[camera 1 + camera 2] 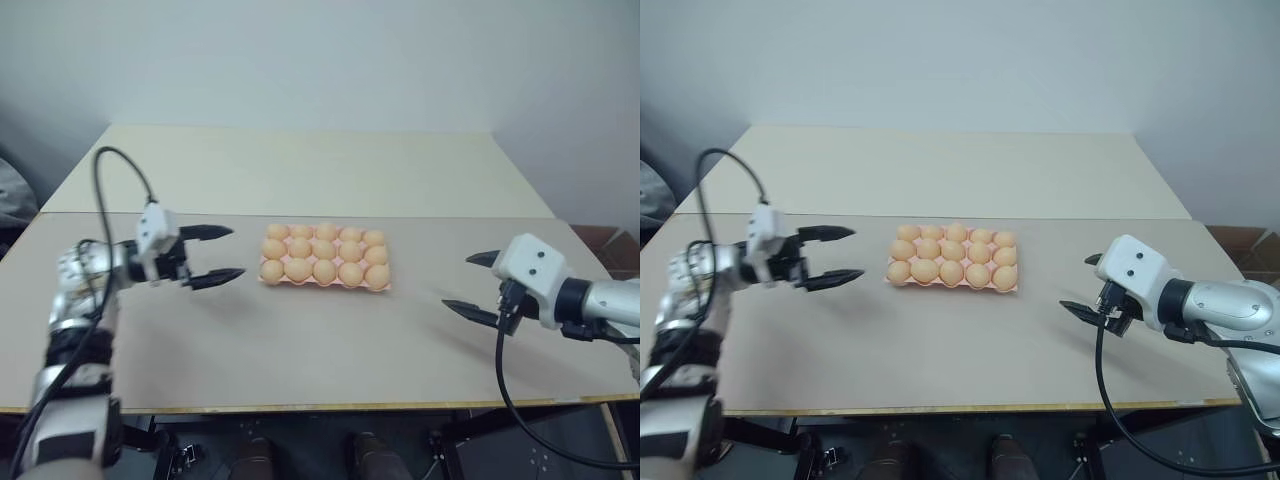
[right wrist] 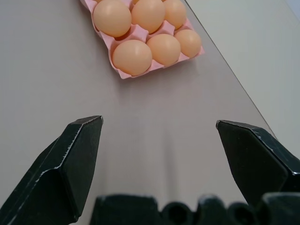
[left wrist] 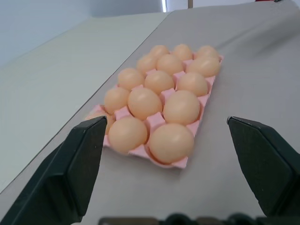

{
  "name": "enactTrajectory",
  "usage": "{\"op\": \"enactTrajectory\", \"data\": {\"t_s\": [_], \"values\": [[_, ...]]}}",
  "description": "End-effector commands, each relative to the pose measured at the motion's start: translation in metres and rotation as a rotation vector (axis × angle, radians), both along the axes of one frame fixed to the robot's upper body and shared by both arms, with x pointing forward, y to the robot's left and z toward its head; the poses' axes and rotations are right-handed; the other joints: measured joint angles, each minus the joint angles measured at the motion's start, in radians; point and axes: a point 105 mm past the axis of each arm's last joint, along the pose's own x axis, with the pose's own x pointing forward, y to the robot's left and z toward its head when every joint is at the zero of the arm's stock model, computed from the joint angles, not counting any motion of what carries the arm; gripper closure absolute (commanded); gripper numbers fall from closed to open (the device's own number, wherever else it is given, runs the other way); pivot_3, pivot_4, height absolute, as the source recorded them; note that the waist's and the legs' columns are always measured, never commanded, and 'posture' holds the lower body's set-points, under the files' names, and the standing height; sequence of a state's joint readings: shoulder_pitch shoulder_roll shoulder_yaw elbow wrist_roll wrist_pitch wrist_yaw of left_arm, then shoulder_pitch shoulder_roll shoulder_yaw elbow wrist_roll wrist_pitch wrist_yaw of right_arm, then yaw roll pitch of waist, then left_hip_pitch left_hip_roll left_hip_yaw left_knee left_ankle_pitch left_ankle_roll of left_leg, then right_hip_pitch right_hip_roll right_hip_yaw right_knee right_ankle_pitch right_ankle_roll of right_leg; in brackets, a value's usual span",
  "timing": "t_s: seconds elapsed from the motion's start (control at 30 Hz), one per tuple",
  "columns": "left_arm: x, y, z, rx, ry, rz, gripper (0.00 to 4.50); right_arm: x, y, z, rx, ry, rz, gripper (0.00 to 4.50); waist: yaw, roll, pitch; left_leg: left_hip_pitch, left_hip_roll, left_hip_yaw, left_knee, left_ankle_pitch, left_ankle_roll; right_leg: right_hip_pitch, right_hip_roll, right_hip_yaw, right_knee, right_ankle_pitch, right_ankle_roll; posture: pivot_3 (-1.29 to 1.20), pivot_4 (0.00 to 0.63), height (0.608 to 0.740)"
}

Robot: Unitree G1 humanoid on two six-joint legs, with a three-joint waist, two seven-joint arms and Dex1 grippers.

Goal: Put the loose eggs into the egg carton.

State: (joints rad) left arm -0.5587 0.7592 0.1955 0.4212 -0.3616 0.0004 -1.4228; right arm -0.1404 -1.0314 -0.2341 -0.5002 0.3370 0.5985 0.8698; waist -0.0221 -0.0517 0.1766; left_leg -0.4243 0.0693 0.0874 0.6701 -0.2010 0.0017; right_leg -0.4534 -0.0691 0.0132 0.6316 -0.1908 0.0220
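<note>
Left gripper (image 1: 223, 255): jaws wide apart, empty, just beside the carton's left end.
Right gripper (image 1: 472, 284): spread too, empty, well off to the right.
Egg carton (image 1: 381, 287): mid-table, every cup seemingly filled.
Eggs (image 1: 324, 270): all seated; none loose, job looks finished.

- The left eye and right eye views look forward and down from the head over the surface (image 1: 300, 330), taking in the egg carton (image 1: 325, 283) at mid-distance with both arms at the sides.
- The left wrist view looks low along the left pincer (image 3: 164, 164), close to the carton's short end.
- The right wrist view looks down along the right pincer (image 2: 159, 159), farther off, catching one carton corner.
- All four views share the carton.
</note>
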Motion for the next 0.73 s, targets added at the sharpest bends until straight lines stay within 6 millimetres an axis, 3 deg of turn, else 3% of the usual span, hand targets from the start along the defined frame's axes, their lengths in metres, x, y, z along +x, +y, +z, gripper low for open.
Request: {"op": "enactTrajectory", "data": {"t_s": [0.03,0.27,0.4,0.73], "values": [[-0.023,0.018,0.026,0.0,-0.07,0.063,0.03,-0.001,-0.004,0.02,-0.011,-0.069,0.012,0.0,0.004,0.0,0.0,0.0,0.0,0.0,0.0,0.0,0.0,0.0,0.0,0.0,0.0,0.0,0.0,0.0,0.15,0.74],[-0.062,0.047,0.025,0.047,-0.032,0.207,0.03,-0.003,-0.003,0.026,-0.013,-0.046,0.089,0.0,0.014,0.0,0.0,0.001,0.0,0.001,0.0,0.0,0.0,0.0,-0.003,-0.002,-0.001,-0.006,-0.003,0.0,0.15,0.74],[-0.08,0.054,0.026,0.02,-0.01,0.251,0.03,-0.006,-0.004,0.032,-0.022,-0.035,0.135,0.0,0.011,0.001,0.0,0.001,0.0,0.002,-0.001,0.0,0.0,0.0,-0.003,-0.002,-0.001,-0.006,-0.003,0.0,0.15,0.74],[-0.096,0.058,0.026,0.013,0.013,0.366,0.03,-0.001,-0.005,0.027,-0.031,0.008,0.179,0.0,0.01,0.001,0.0,0.001,0.0,0.004,-0.002,0.0,0.0,-0.001,-0.004,-0.002,-0.001,-0.007,-0.003,0.0,0.15,0.74]]}}
